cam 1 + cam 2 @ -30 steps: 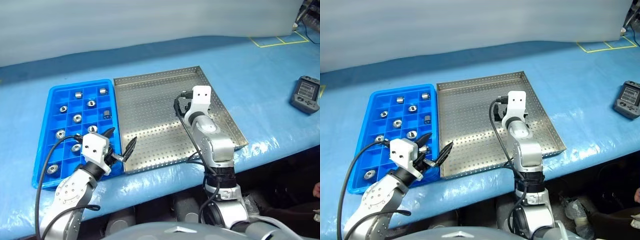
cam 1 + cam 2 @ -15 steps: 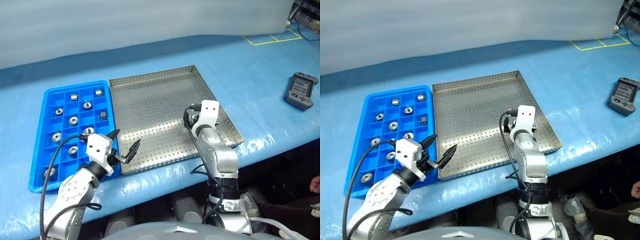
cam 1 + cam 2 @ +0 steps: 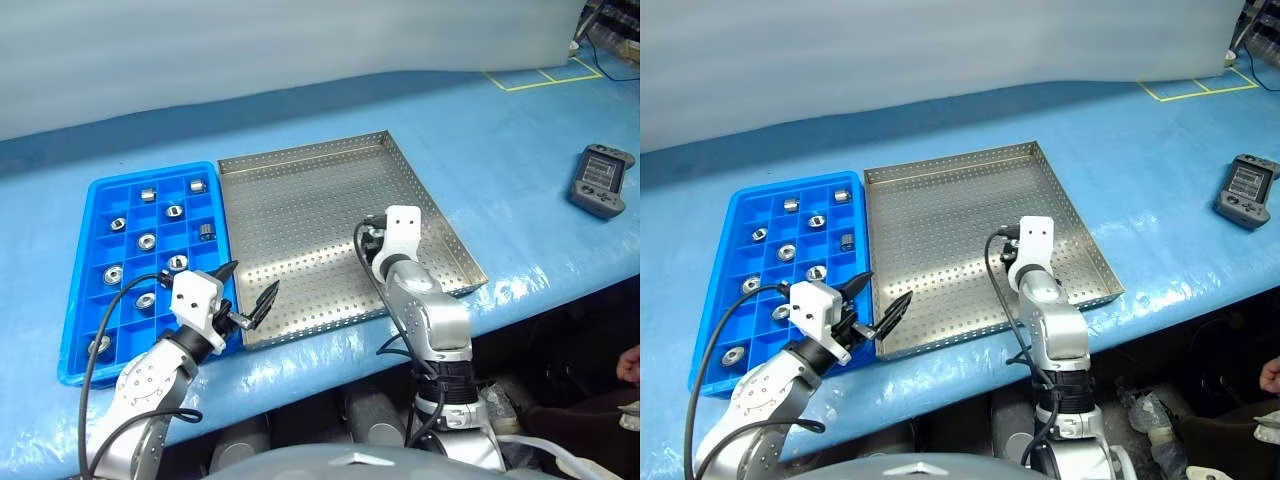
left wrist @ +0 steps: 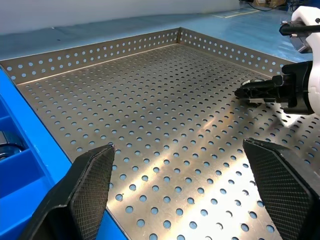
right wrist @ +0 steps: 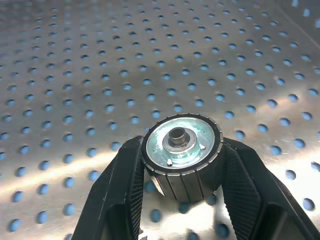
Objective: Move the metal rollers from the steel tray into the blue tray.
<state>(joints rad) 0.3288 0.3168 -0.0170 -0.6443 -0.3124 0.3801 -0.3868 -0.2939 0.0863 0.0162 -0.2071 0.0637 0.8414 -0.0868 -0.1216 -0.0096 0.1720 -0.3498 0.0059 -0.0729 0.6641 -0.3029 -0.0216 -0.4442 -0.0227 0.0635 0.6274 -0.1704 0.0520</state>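
Blue tray point(image 3: 85, 300) lies on the left with its long side touching the steel tray point(image 3: 300, 160). It holds ten metal rollers point(image 3: 147, 240), one per compartment, scattered over the grid; the remaining cells are bare. Steel tray floor is bare perforated sheet apart from one roller point(image 5: 181, 155), which sits clamped between the two black fingers of the right gripper point(image 5: 181, 175) just over the floor, toward the tray's near right part; its grooved rim and dark centre hole face the wrist camera. Left gripper point(image 3: 248, 290) hovers over the seam between the two trays at their near edge, fingers spread wide apart, nothing between them. Both trays rest on a table point(image 3: 500, 130) covered in glossy blue film; yellow tape marks point(image 3: 540, 75) lie at its far right corner, a grey handheld controller point(image 3: 601, 180) sits well to the right of the steel tray, and a pale wall runs behind. Compared with one second ago: right gripper has come nearer and lower in the steel tray; left gripper unchanged; roller count in blue tray unchanged.
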